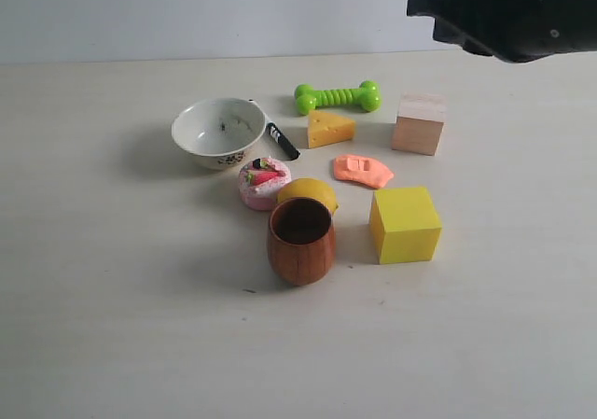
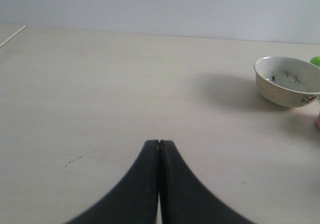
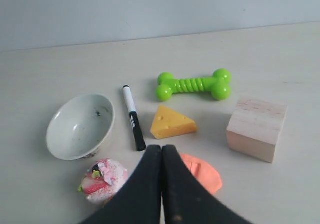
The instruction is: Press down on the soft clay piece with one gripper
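The soft clay piece [image 1: 363, 170] is a flat salmon-orange blob lying on the table between the cheese wedge [image 1: 330, 129] and the yellow cube [image 1: 404, 224]. In the right wrist view the clay piece [image 3: 205, 173] shows partly behind my right gripper [image 3: 161, 148], whose dark fingers are shut with nothing between them, raised above the table. The right arm [image 1: 508, 13] hangs high at the far right in the exterior view. My left gripper [image 2: 159, 143] is shut too, empty, over bare table well left of the bowl [image 2: 287, 80].
Around the clay stand a wooden block [image 1: 419, 124], green bone toy [image 1: 338, 96], black marker [image 1: 283, 141], white bowl [image 1: 220, 132], pink cake toy [image 1: 264, 183], a brown wooden cup [image 1: 300, 241] and a yellow fruit [image 1: 308, 191] behind it.
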Action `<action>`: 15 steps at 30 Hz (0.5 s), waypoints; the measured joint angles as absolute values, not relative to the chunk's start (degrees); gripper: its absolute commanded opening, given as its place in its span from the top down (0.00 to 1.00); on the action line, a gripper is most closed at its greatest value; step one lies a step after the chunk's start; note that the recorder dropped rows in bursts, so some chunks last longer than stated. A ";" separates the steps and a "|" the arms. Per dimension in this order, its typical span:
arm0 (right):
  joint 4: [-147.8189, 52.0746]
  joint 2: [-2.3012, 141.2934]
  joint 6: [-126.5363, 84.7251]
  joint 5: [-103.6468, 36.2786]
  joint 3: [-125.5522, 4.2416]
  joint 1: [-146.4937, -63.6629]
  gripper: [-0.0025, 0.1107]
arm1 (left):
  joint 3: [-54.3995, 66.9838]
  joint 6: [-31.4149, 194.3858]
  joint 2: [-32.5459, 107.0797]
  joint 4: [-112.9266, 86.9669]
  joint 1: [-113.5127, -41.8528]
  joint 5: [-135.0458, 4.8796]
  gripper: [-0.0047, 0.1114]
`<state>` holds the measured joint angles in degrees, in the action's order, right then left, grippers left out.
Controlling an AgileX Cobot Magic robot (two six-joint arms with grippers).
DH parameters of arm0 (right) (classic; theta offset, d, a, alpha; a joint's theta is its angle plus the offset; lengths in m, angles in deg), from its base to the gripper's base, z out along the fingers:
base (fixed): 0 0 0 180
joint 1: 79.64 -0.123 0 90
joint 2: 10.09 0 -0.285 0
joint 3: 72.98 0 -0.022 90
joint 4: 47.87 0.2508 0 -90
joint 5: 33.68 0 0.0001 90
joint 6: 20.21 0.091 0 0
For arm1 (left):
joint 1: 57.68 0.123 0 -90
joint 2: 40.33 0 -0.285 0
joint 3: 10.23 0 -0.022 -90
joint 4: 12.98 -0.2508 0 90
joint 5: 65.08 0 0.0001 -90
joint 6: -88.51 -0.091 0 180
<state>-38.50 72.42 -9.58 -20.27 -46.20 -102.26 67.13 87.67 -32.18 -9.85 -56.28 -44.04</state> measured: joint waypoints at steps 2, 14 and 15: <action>-37.67 70.23 -9.71 -18.99 -46.20 -102.26 0.98 | 67.13 87.67 -32.18 -9.85 -56.28 -44.04 0.96; -35.96 59.68 -9.61 -12.88 -46.20 -102.26 0.98 | 67.13 87.67 -32.18 -9.85 -56.28 -44.04 0.96; -35.96 58.97 -9.61 -12.88 -46.20 -102.26 0.98 | 67.13 87.67 -32.18 -9.85 -56.28 -44.04 0.96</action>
